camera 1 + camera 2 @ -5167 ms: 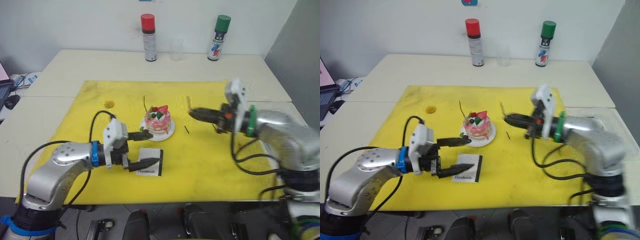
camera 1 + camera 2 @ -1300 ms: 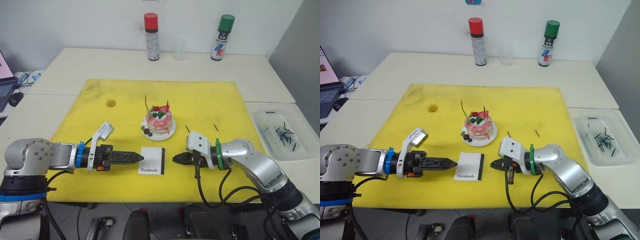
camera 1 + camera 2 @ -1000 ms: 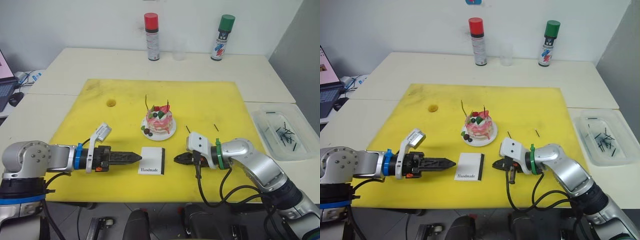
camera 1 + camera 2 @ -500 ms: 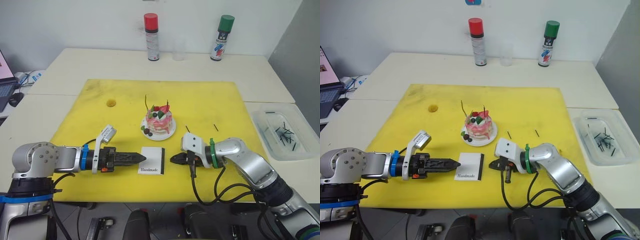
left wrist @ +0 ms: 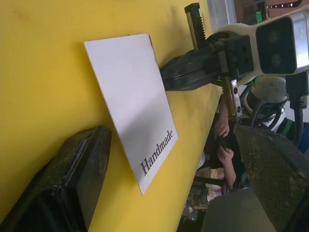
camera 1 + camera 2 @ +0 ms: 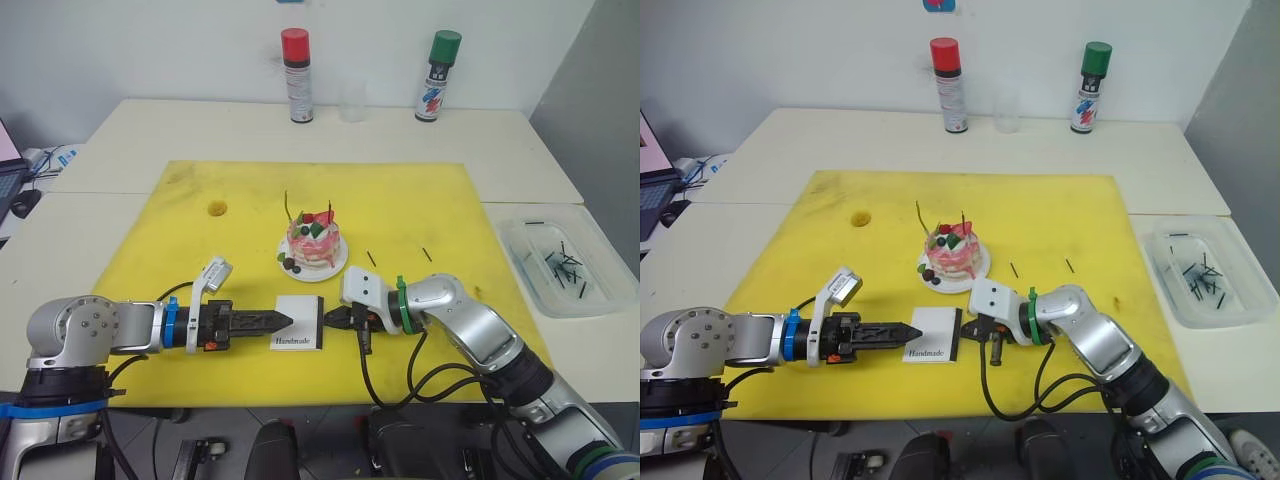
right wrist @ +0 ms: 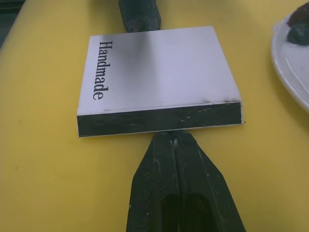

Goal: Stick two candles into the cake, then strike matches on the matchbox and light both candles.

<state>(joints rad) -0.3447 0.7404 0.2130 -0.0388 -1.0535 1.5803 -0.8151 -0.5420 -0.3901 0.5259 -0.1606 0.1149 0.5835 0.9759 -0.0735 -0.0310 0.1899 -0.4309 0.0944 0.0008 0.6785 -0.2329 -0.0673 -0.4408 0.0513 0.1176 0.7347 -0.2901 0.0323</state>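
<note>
We've got a yellow mat [image 6: 420, 200] over pale tables against a white wall, with 2 spray cans, red-capped [image 6: 296, 61] and green-capped [image 6: 438, 61], at the back and a clear tray [image 6: 590, 300] off to the right. The right gripper [image 7: 173, 139] has its fingers pressed together, tips touching the matchbox's [image 6: 298, 324] dark strip. The left gripper [image 6: 283, 320] meets the opposite edge, fingers spread in the left wrist view. The box reads "Handmade". The cake [image 6: 313, 239] sits just behind it with 2 candles [image 6: 287, 207] standing in it, and 2 matches [image 6: 371, 258] lie nearby.
</note>
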